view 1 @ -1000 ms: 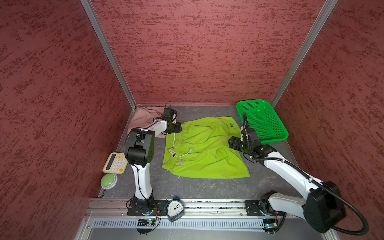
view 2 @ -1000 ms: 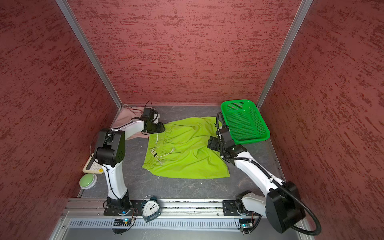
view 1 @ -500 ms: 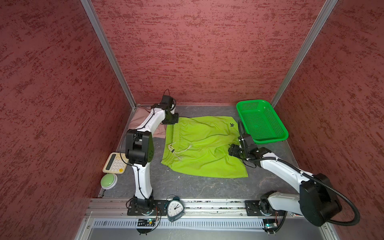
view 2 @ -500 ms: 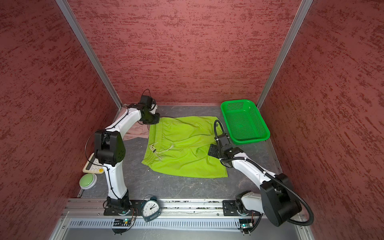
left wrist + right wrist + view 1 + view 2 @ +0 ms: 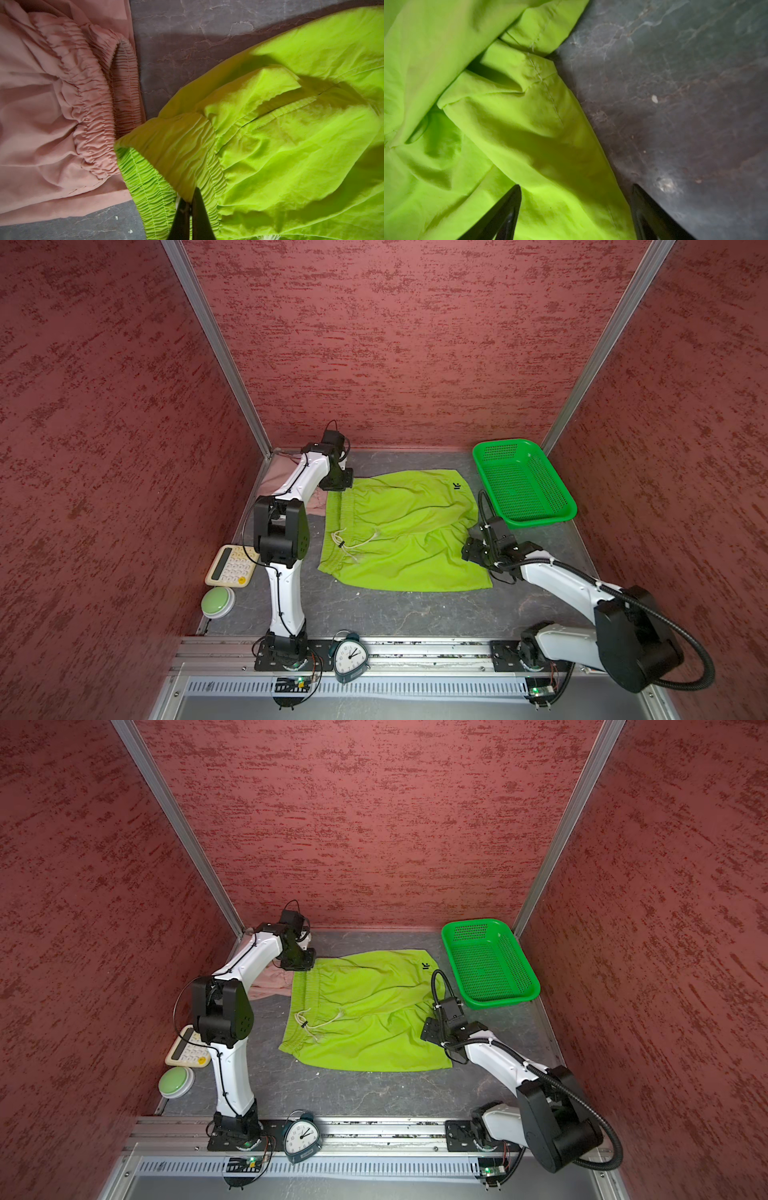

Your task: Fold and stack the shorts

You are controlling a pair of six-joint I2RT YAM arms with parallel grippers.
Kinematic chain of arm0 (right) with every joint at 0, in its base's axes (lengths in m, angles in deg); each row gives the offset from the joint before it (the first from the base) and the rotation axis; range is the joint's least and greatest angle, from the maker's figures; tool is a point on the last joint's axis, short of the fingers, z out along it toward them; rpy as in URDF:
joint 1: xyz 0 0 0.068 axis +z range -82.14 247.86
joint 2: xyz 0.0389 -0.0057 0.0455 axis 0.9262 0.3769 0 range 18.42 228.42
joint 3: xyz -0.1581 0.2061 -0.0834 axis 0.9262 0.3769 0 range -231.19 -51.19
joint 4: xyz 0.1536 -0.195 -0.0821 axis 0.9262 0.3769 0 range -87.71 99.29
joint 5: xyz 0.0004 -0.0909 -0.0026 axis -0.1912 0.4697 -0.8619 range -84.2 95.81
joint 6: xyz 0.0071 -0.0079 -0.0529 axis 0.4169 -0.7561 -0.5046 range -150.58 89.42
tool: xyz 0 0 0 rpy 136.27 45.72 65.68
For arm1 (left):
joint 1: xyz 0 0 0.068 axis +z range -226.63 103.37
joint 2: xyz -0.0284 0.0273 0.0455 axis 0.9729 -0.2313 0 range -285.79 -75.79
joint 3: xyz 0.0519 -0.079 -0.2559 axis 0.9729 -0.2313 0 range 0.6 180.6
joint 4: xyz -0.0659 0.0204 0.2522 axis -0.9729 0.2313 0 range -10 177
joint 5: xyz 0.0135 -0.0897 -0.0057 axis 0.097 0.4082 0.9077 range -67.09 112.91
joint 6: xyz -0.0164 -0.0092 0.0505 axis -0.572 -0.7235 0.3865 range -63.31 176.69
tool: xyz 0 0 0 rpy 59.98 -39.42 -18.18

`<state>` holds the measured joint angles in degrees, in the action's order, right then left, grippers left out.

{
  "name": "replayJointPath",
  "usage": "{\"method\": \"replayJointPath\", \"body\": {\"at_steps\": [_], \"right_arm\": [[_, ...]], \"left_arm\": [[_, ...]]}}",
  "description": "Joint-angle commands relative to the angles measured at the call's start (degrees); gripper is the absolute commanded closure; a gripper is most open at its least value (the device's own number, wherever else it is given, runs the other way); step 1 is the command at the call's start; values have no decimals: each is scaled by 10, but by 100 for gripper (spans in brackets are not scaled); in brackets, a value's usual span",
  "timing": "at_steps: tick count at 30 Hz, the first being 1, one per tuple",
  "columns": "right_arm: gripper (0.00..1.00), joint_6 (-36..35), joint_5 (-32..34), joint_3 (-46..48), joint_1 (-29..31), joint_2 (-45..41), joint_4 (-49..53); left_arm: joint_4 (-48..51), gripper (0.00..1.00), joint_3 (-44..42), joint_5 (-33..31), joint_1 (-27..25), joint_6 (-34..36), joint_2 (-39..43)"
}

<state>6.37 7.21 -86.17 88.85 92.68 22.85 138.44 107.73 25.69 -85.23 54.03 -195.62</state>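
The lime green shorts (image 5: 399, 531) (image 5: 361, 1011) lie spread flat in the middle of the dark table, waistband and pale drawstring to the left. The dusty pink shorts (image 5: 312, 502) (image 5: 52, 104) lie bunched in the back left corner, partly hidden under the left arm. My left gripper (image 5: 337, 485) (image 5: 190, 197) is shut on the far corner of the green waistband, pinching a fold of it. My right gripper (image 5: 469, 549) (image 5: 576, 187) stands open, low over the green shorts' right hem, one finger over cloth and one over bare table.
A bright green perforated basket (image 5: 540, 521) stands at the back right, close to the right arm. A calculator (image 5: 230, 566) and a green round button (image 5: 217, 601) sit at the left edge. An alarm clock (image 5: 351, 655) stands on the front rail.
The left gripper closed on the green waistband corner and drew it slightly back-left. The right gripper moved toward the front along the right hem and dropped lower, staying open.
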Motion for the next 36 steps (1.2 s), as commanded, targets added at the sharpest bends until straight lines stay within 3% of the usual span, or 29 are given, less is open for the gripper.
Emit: {"method": "replayJointPath", "body": {"at_steps": [1,8,13,15,17,23,29,36], "right_arm": [[19,-39,-2,-26,-29,35,-68],[30,-65,-69,-58,-43,137,-123],[33,-49,-108,-33,-43,143,-165],[39,-47,-106,-28,-42,141,-169],[50,-46,-107,-28,-43,142,-171],[100,-37,-108,-32,-42,146,-172],[100,-44,-34,-41,-57,68,-64],[100,-36,-26,-10,-80,13,2]], "left_arm": [[-12,100,-8,6,6,7,3],[-28,100,-23,24,19,4,11],[-33,100,-35,22,27,2,21],[-35,100,-39,22,29,2,22],[-36,100,-39,24,31,0,22],[-47,100,-43,25,33,1,22],[-47,100,-42,24,43,2,18],[-50,100,-45,19,48,3,16]]}}
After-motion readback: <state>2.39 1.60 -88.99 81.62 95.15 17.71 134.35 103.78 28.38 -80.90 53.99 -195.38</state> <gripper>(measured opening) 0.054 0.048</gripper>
